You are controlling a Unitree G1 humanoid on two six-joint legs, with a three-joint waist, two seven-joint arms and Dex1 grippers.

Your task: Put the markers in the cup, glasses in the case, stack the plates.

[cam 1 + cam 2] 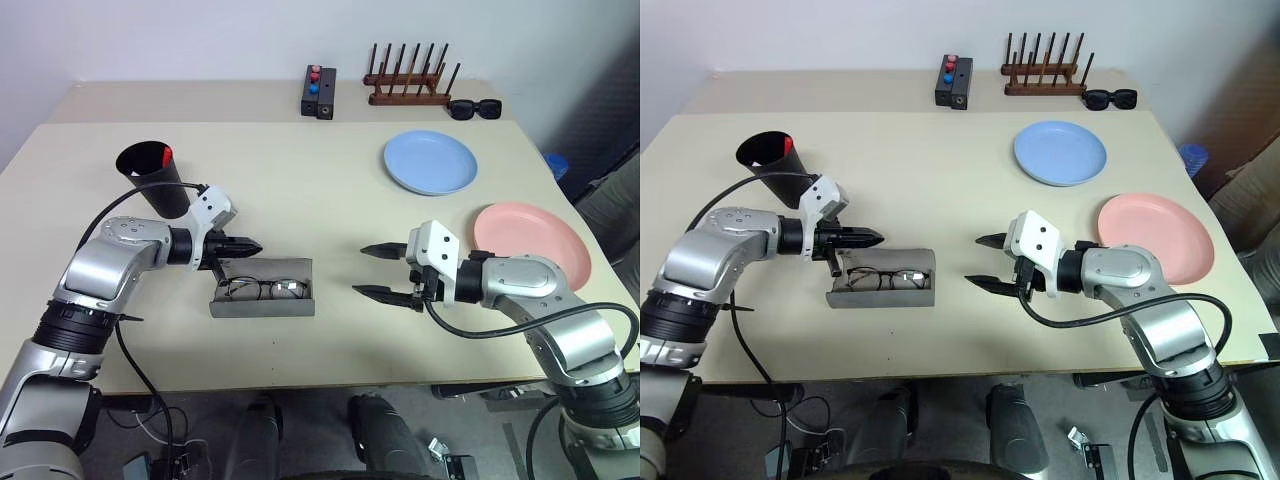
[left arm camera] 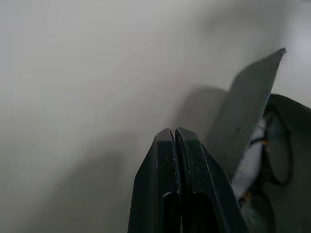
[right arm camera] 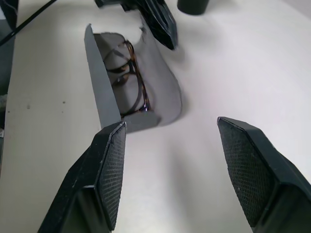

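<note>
Two round shallow plates lie apart on the pale worktop (image 1: pixel 300 150), the light blue plate (image 1: pixel 430 162) beyond the right gripper (image 1: pixel 380 271) and the salmon pink plate (image 1: pixel 527 243) just behind its wrist; neither is stacked on the other. The right gripper's jaws stand spread with nothing between them, pointing across at the grey oblong hard-shell glasses case (image 1: pixel 262 290); the case lies open between the two grippers, with the thin dark wire-framed eyeglasses (image 1: pixel 262 289) folded inside it. The left gripper (image 1: pixel 250 246) has its black jaws pressed together on nothing, their tips just above the case's raised lid at its far edge. The tall tapered black plastic cup (image 1: pixel 155 178) stands behind the left gripper's wrist; a red tip shows at its rim, probably the red-capped marker (image 1: pixel 166 154), though I cannot make out a second pen.

By my reading the glasses step is nearly done and what is in hand is closing the case; the next move calls for the shut left jaws to push the lid forward and down over the lenses without snagging the frame, perhaps with the right jaws steadying the near wall; after that the plates want stacking.
</note>
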